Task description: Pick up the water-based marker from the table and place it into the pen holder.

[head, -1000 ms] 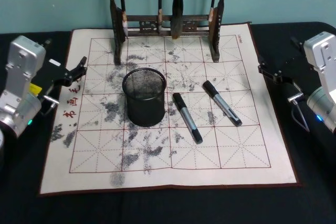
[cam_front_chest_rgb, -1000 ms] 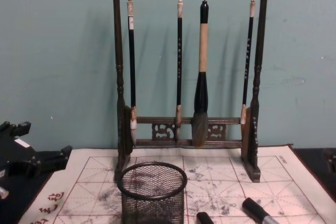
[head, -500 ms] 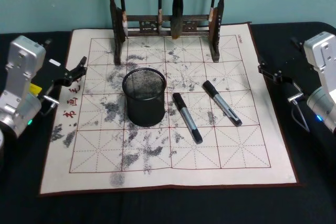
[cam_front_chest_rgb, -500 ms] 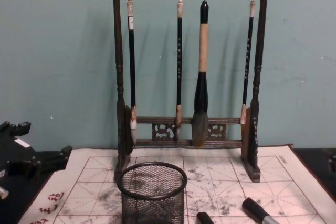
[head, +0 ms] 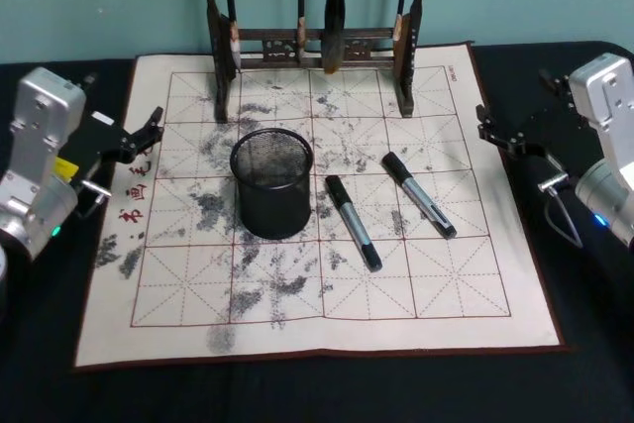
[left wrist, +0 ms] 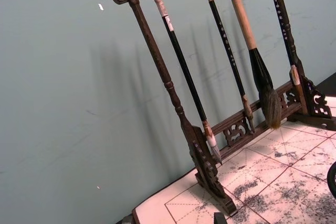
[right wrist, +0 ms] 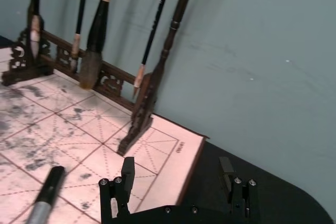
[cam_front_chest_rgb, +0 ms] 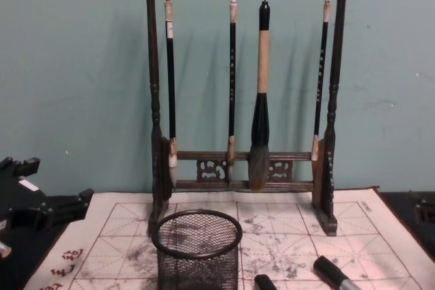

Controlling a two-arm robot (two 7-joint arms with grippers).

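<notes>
From my station I see the dark desk (head: 297, 393) spread with an off-white cloth mat (head: 451, 294) that is printed with red grid lines and smudged with grey ink. The round black wire-mesh pen holder (head: 272, 183) stands upright on the mat, a little left of its middle. Two markers with black caps and grey barrels lie flat on the mat to the holder's right. The nearer marker (head: 354, 222) is just beside the holder but not touching it. The farther marker (head: 419, 194) lies further right, roughly parallel to the first and apart from it. Both slant with their capped ends toward the back. A tall dark wooden brush rack (head: 315, 47) stands on the mat's back edge, and in the chest view four calligraphy brushes (cam_front_chest_rgb: 261, 93) hang from its top bar. The left gripper (head: 151, 132) hovers at the mat's left edge, near the red characters and well apart from the holder. It is released, its fingers spread with nothing between them. The right gripper (head: 484, 128) hangs at the mat's right edge, near the farther marker's capped end but clear of it. In the right wrist view its two black fingers (right wrist: 127, 170) stand wide apart, grasping nothing.
</notes>
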